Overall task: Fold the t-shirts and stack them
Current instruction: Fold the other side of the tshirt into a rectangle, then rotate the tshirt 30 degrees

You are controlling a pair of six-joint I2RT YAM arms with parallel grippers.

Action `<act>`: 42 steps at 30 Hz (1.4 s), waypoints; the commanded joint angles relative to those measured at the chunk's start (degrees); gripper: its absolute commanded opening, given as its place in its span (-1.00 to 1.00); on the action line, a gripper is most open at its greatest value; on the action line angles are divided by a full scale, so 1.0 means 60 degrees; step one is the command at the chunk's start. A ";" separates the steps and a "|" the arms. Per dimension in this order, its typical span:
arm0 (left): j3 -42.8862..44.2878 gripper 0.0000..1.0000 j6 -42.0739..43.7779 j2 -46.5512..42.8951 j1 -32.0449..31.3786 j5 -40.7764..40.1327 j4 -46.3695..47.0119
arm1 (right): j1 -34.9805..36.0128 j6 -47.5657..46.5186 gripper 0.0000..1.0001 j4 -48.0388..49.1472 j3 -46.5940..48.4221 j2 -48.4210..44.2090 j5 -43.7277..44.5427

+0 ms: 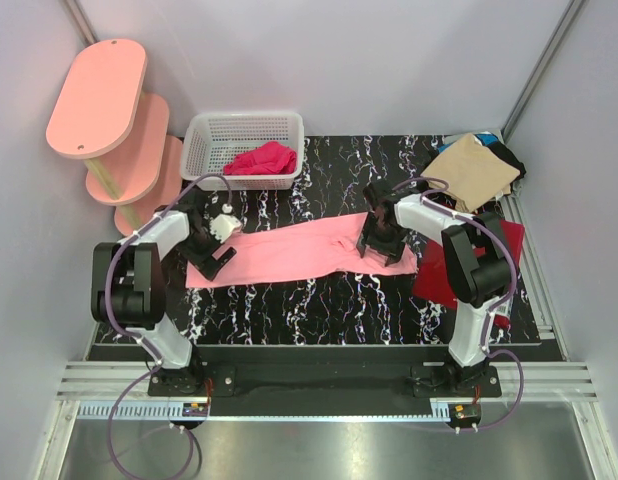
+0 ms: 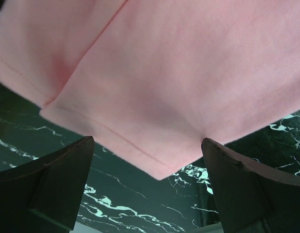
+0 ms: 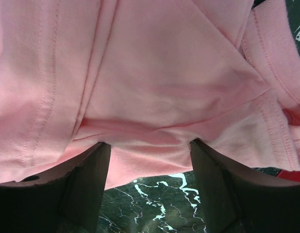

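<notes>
A light salmon-pink t-shirt lies folded into a long strip across the black marbled table. My left gripper hovers over its left end, open; in the left wrist view a hemmed corner of the shirt lies between the spread fingers, untouched. My right gripper is down on the right end, near the collar. In the right wrist view its fingers stand apart, their tips against a bunched fold of the pink cloth.
A white basket at the back holds a crumpled magenta-red cloth. A tan t-shirt on a black one sits at the back right. A dark red rectangular object lies flat by the right arm. Pink shelves stand at the far left.
</notes>
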 commanded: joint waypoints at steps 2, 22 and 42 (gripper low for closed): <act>-0.0557 0.98 0.0273 0.0225 0.0318 -0.0260 0.0604 | -0.0269 -0.0418 0.48 0.0194 -0.0401 0.0462 -0.0151; -0.0968 0.98 0.0816 -0.0756 0.1404 -0.0130 0.0064 | -0.0270 -0.1343 0.52 -0.0831 0.0666 -0.0900 -0.1278; -0.0983 0.98 0.0494 -0.2690 0.1346 0.0324 -0.0962 | -0.0167 -0.0771 0.48 0.0194 0.1767 0.1574 -0.1971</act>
